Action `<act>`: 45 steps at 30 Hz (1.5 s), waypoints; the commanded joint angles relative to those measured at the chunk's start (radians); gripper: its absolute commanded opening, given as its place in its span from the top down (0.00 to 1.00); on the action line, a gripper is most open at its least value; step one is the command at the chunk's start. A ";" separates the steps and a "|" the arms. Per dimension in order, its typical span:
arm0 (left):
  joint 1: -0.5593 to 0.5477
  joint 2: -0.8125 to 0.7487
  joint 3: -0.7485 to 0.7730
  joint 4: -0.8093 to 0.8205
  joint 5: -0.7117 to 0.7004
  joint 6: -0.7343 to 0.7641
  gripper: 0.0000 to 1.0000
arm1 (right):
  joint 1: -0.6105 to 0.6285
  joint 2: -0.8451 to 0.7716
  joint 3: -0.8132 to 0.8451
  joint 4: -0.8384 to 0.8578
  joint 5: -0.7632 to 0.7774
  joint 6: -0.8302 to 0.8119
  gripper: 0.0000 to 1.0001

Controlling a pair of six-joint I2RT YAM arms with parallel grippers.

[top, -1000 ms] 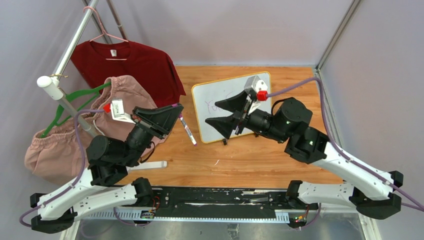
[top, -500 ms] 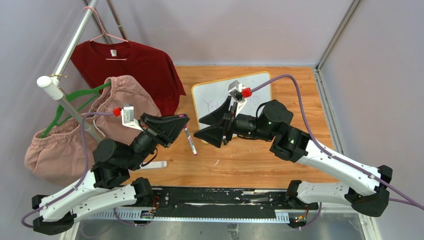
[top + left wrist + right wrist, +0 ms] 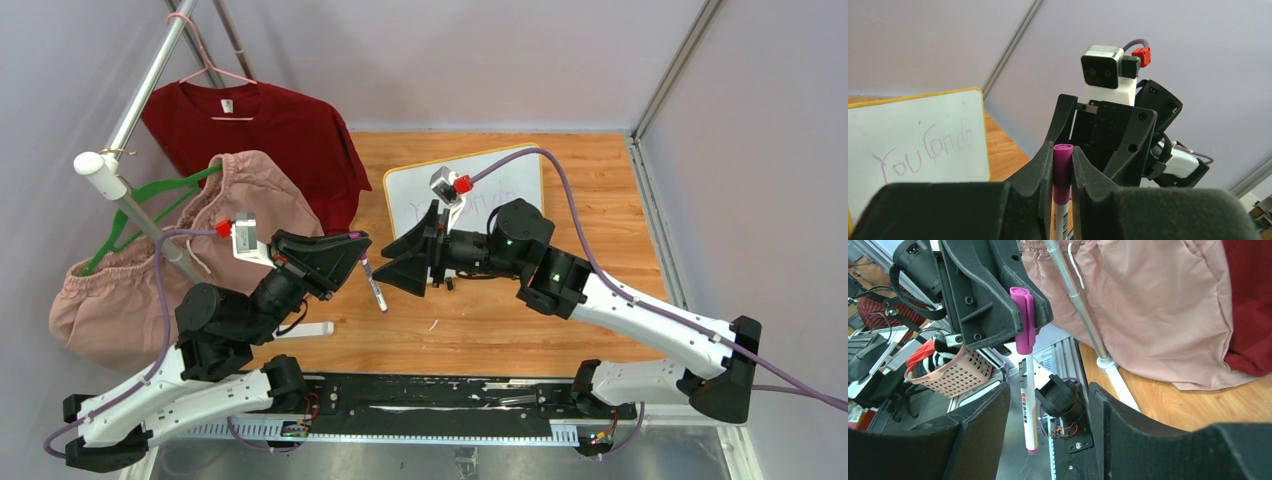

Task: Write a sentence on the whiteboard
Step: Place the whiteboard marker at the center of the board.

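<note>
Top view, table (image 3: 500,330) centre as the dial.

Whiteboard (image 3: 405,200) stands tilted at 12 to 1 o'clock, yellow frame. Its lower and middle part is hidden by the right arm. In the left wrist view the whiteboard (image 3: 918,135) shows at 9 o'clock with the sentence (image 3: 923,152) in purple. Only the line "You can do" is readable there.

Left gripper (image 3: 352,250) is pressed together on a marker (image 3: 372,280) and pinches it by the purple cap. The marker hangs nearly upright with its white barrel down. The left wrist view has the cap end (image 3: 1063,165) squeezed between both fingers.

Right gripper (image 3: 390,260) is spread wide and holds nothing. It points toward 9 o'clock at the marker, just off it; cannot tell if they touch. In the right wrist view the marker (image 3: 1025,390) sits in the gap past the two open fingers (image 3: 978,440).

Around them:
- Red shirt (image 3: 270,130) on a hanger at 10 to 11 o'clock.
- Pink garment (image 3: 120,280) at 9 o'clock, with a green hanger (image 3: 150,200).
- Rack pole (image 3: 130,210) crossing in front of the clothes.
- White stick (image 3: 300,330) flat on the table at 8 o'clock, under the left arm.
- Pink basket (image 3: 953,377) off the table, behind the left gripper.
</note>
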 commanded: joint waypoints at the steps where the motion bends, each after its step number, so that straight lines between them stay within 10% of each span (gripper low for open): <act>1: -0.006 -0.010 -0.004 0.011 0.008 0.033 1.00 | -0.010 0.013 -0.014 0.076 -0.064 0.046 0.39; 22: -0.005 -0.008 -0.024 -0.001 -0.013 0.026 1.00 | -0.010 0.049 -0.017 0.129 -0.121 0.104 0.91; 26: -0.005 -0.010 -0.007 -0.088 -0.081 0.021 0.40 | -0.010 0.006 -0.024 0.017 -0.076 0.039 1.00; 30: -0.005 -0.040 0.015 -0.218 -0.166 0.023 0.01 | -0.010 -0.092 -0.058 -0.192 0.038 -0.070 1.00; 45: -0.005 -0.087 0.090 -0.509 -0.446 0.347 0.00 | -0.015 -0.177 -0.358 -0.697 0.569 -0.086 1.00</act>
